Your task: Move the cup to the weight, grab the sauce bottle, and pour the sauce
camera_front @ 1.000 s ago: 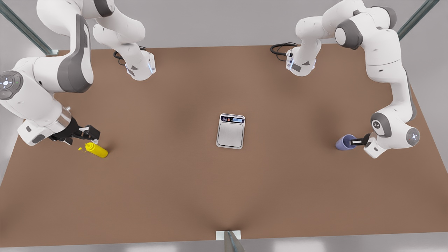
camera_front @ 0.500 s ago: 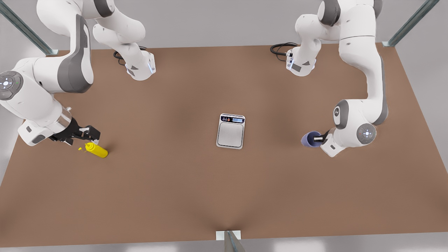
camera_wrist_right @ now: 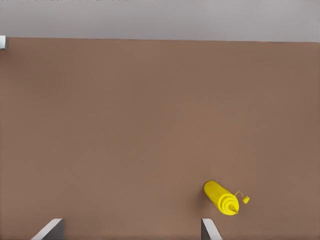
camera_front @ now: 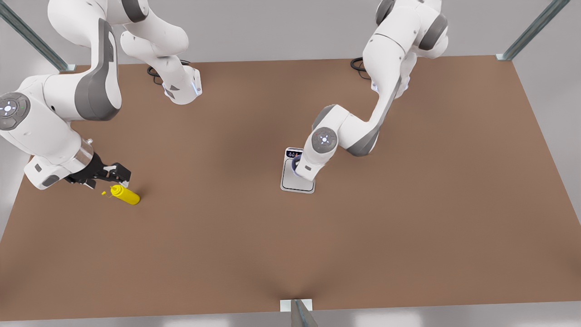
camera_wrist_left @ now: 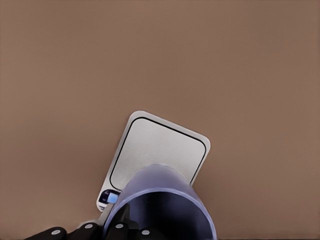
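The lavender-blue cup is held in my left gripper, which is shut on its rim, over the display end of the weight. In the front view this arm's hand covers most of the cup above the silver weight at mid-table. I cannot tell whether the cup touches the plate. The yellow sauce bottle is at the front view's left, just beyond the open right gripper. The right wrist view has the sauce bottle ahead of the spread fingertips, nozzle toward the camera.
Both arm bases stand at the table's far edge with black cables beside them. A metal post rises at the middle of the near edge. Bare brown tabletop surrounds the weight.
My left arm has swung the cup from the table's right side toward the front view's left, to over the weight. The right gripper and the sauce bottle have stayed put.
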You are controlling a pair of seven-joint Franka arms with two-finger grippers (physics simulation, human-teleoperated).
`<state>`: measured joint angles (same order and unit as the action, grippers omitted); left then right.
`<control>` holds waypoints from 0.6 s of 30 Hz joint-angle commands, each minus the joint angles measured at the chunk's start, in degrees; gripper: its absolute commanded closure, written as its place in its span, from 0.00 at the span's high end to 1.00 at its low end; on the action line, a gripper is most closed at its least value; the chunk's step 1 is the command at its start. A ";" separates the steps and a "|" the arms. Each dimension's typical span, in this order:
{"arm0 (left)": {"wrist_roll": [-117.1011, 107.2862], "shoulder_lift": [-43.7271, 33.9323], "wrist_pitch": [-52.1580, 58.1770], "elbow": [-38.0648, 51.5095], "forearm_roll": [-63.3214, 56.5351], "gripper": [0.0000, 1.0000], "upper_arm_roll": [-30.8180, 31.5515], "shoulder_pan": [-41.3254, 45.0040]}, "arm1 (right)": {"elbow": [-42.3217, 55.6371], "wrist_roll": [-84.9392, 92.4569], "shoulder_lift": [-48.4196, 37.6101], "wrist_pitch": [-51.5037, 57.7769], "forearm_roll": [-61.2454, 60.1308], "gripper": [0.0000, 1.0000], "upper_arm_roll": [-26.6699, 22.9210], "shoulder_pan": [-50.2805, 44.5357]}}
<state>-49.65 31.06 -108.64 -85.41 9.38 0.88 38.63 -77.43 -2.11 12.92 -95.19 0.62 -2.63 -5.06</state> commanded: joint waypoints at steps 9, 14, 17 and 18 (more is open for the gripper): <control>2.63 3.66 -6.94 -1.77 4.24 0.21 0.08 0.22 | 0.00 0.09 0.18 0.00 0.00 1.00 0.00 0.05; 2.90 4.18 -9.40 -2.74 4.24 0.21 0.52 0.22 | 0.00 0.09 0.18 0.00 0.00 1.00 0.00 -0.03; 4.13 4.18 -11.77 -4.94 4.24 0.21 0.52 0.22 | 0.00 0.09 0.18 0.00 0.00 1.00 0.00 0.05; 4.48 4.18 -12.82 -5.81 4.24 0.21 0.52 0.22 | 0.00 0.09 0.18 0.00 0.00 1.00 0.00 0.05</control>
<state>-45.28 35.16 -121.82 -91.50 9.78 1.45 38.83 -77.43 -2.02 13.10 -95.19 0.62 -2.64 -5.01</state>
